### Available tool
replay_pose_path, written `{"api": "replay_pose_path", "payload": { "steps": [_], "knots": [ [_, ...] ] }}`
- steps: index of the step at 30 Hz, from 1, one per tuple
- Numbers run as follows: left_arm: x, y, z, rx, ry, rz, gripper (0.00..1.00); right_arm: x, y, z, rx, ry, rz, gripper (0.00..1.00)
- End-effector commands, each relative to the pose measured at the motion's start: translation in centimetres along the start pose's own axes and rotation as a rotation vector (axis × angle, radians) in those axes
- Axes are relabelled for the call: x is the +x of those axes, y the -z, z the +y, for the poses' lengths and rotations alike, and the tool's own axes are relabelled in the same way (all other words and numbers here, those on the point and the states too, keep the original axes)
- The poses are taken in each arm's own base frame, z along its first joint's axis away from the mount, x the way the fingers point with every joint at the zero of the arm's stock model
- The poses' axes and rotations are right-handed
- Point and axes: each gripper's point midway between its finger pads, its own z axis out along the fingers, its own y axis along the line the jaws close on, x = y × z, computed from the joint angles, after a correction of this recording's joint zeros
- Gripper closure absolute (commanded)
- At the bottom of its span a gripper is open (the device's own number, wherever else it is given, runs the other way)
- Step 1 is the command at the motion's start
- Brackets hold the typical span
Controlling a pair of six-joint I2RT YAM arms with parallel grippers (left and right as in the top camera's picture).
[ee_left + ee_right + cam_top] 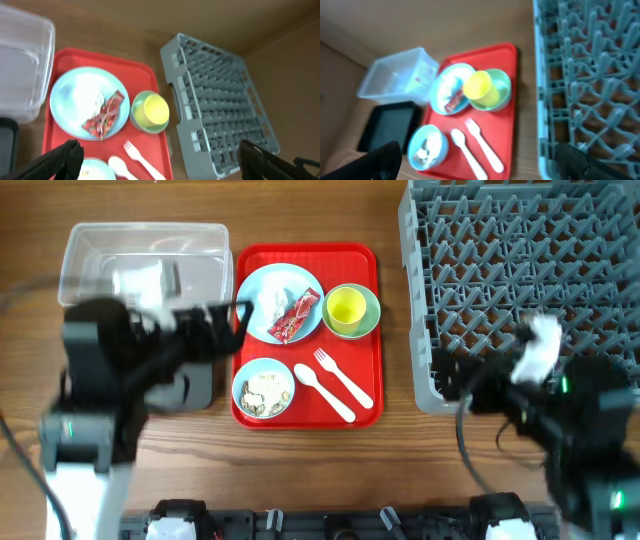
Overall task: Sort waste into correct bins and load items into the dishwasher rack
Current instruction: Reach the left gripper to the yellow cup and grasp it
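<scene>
On a red serving tray [305,252], a pale blue plate [258,284] holds a red wrapper [294,316] and a white tissue [274,300]. A yellow-green cup [345,305] sits in a light green bowl [370,318]. A pale blue bowl [264,390] holds beige scraps. A white fork [343,378] and spoon [325,392] lie beside it. The clear tub [140,255] is at far left, and the black tray [196,385] is mostly hidden under my left arm. The grey rack [520,270] is at right. My left gripper [160,165] and right gripper [480,167] are open, empty, the left near the tray's left edge, the right by the rack.
The rack's near-left corner [428,395] lies close to my right arm. A strip of bare wood separates the red tray from the rack. The clear tub is empty.
</scene>
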Motion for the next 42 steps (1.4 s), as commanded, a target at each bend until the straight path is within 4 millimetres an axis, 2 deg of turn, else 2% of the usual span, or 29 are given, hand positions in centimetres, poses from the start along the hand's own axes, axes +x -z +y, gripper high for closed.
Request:
{"api": "replay_pose_path", "payload": {
  "steps": [1, 7, 10, 11, 14, 15, 18, 21, 23, 26, 29, 34, 38, 42],
  "knots": [
    [-1.2, -1.6, -1.4, 0.045, 0.005, 0.112, 0.00, -1.0, -1.7, -0.7, 0.063, 0.038, 0.121, 0.00],
    [-0.5, -5.4, -2.0, 0.125, 0.020, 0.201, 0.01, 0.9, -5.2, -0.6, 0.004, -0.030, 0.304, 0.00],
    [0.6, -8.1, -1.5, 0.050, -0.018, 0.231, 0.00, 1.3, -6.0, -0.7, -0.002, -0.044, 0.336, 0.01],
    [1.2, -9.5, -0.8, -0.023, -0.046, 0.234, 0.01, 1.3, -6.2, -0.7, -0.004, -0.046, 0.339, 0.02],
    [3.4, -13.6, 0.8, -0.196, -0.154, 0.265, 0.01, 1.3, -6.0, -0.5, -0.016, -0.042, 0.336, 0.02],
    [4.6, -15.4, 0.8, -0.207, -0.178, 0.292, 0.01, 1.3, -6.0, -0.4, -0.021, -0.041, 0.335, 0.02],
    [7.4, -19.2, 0.3, -0.189, -0.212, 0.350, 0.01, 1.4, -5.4, 0.6, -0.072, -0.046, 0.339, 0.05],
    [9.7, -22.7, 1.0, -0.191, -0.226, 0.392, 0.08, 1.7, -4.2, 2.4, -0.163, -0.040, 0.344, 0.08],
    [10.4, -25.0, 1.9, -0.197, -0.230, 0.385, 0.14, 1.8, -3.1, 3.0, -0.185, -0.032, 0.328, 0.08],
    [10.9, -26.6, 2.4, -0.193, -0.223, 0.379, 0.19, 1.9, -2.1, 3.3, -0.193, -0.007, 0.306, 0.08],
    [12.1, -27.8, 3.0, -0.196, -0.222, 0.397, 0.29, 1.7, -1.2, 3.7, -0.202, 0.006, 0.278, 0.08],
    [13.2, -28.1, 3.6, -0.209, -0.220, 0.429, 0.55, 1.6, -0.7, 3.9, -0.208, 0.015, 0.259, 0.08],
    [13.5, -27.9, 3.8, -0.219, -0.218, 0.446, 0.85, 1.6, -0.6, 3.9, -0.208, 0.014, 0.259, 0.08],
    [13.0, -27.5, 3.5, -0.224, -0.172, 0.430, 0.96, 1.6, -0.7, 3.9, -0.208, 0.016, 0.259, 0.08]
  ]
}}
